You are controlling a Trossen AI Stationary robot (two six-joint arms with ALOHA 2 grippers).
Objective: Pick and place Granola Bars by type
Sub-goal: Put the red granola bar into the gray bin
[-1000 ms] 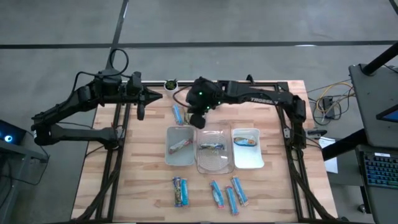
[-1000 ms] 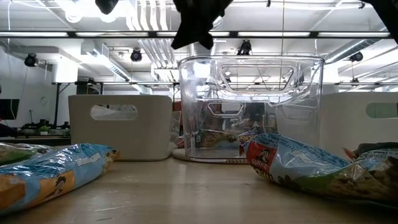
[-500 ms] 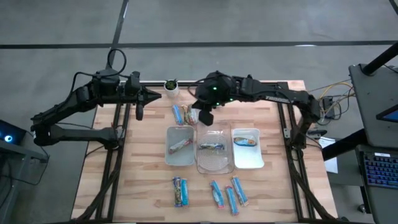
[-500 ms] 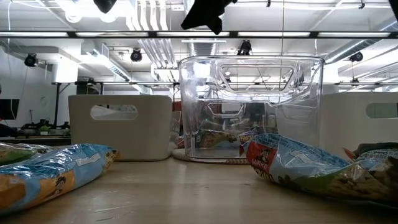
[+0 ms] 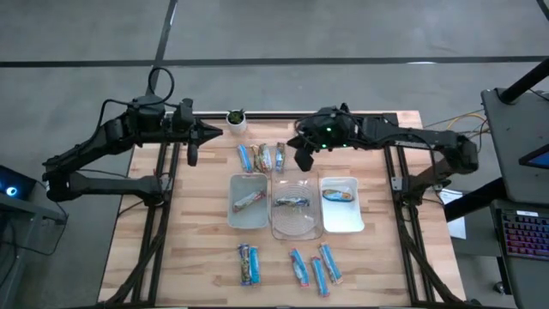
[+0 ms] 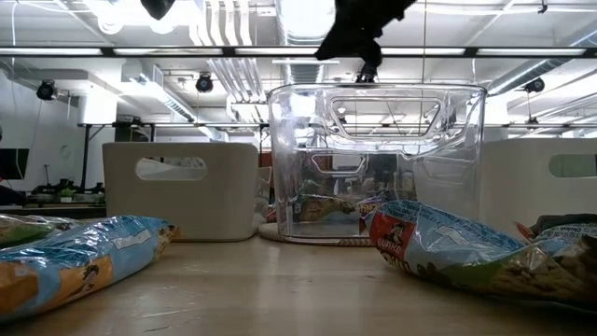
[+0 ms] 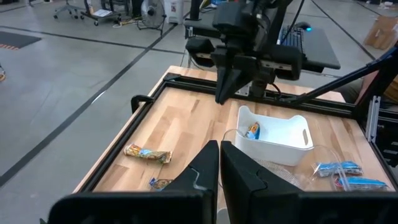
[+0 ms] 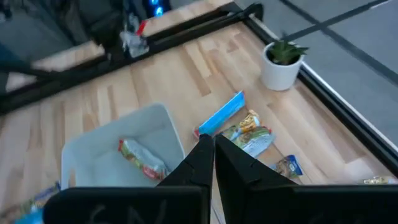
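Since a second ago the right gripper (image 5: 302,159) has been swinging away from the far-left part of the table toward the right, and two more granola bars are now lying uncovered beside the blue bar (image 5: 245,157) at the far side: a green-tan bar (image 5: 263,157) and another bar (image 5: 279,157) just beside it. Four bars in all are lying side by side, just beyond the row of trays. Within the left tray (image 5: 247,221) a green, white and red bar (image 5: 248,202) is lying; the clear middle tray (image 5: 297,225) is holding one bar (image 5: 292,203), and the white right tray (image 5: 342,219) is holding a blue one (image 5: 340,195). Nearer the front edge, a pair of bars (image 5: 248,263) is lying left of centre and three blue bars (image 5: 313,269) are lying together further right. The right gripper is hovering above the table just beyond the middle tray, fingers pressed together and carrying nothing, as its wrist view shows. The left gripper (image 5: 195,144) is waiting at the far-left edge, near the small potted plant (image 5: 235,118), its fingers nearly closed and holding nothing.
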